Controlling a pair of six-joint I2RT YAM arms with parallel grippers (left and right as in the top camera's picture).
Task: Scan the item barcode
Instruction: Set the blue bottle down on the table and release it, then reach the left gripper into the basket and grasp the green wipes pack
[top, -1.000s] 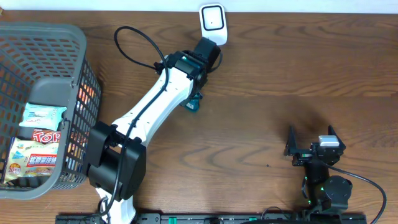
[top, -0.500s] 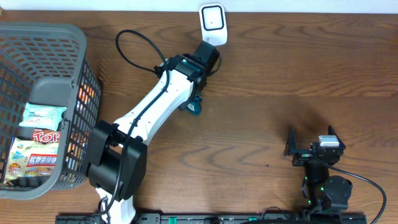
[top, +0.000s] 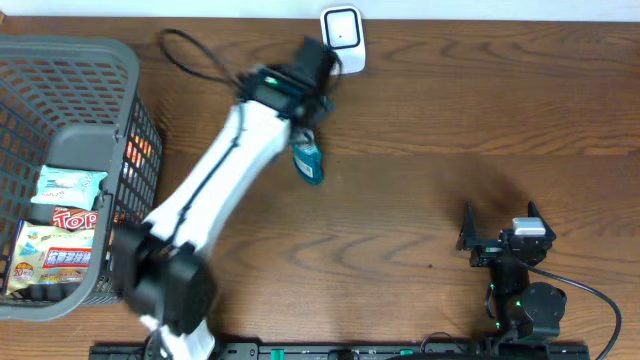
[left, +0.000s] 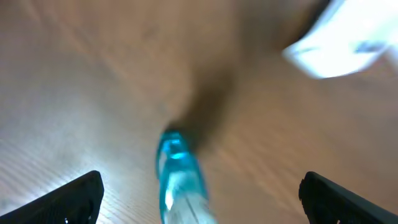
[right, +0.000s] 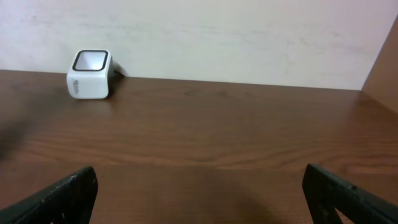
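1. The left gripper (left: 199, 196) is seen in its wrist view with the jaws spread wide. One black finger (left: 78, 199) is at the lower left corner and the other at the lower right, and nothing is pinched between them.
2. A teal item (left: 177, 180) is shown between the two fingers, touching neither. The picture is blurred, so no barcode can be made out.
3. From overhead, the teal item (top: 308, 160) is seen lying on the wooden counter (top: 450, 110), just beside the end of the white left arm (top: 215, 175) and near the middle.
4. A white barcode scanner (top: 342, 27) is stood at the back edge of the counter, a little beyond the item and apart from it. In the left wrist view it is only a white blur at the upper right.
5. A grey basket (top: 100, 60) is placed at the left end of the counter, with snack packets (top: 55, 245) inside it.
6. The right gripper (top: 500, 228) is held well apart from the item, near the front right of the counter. Its jaws are spread and empty, and the scanner (right: 90, 74) is seen far off in its wrist view.
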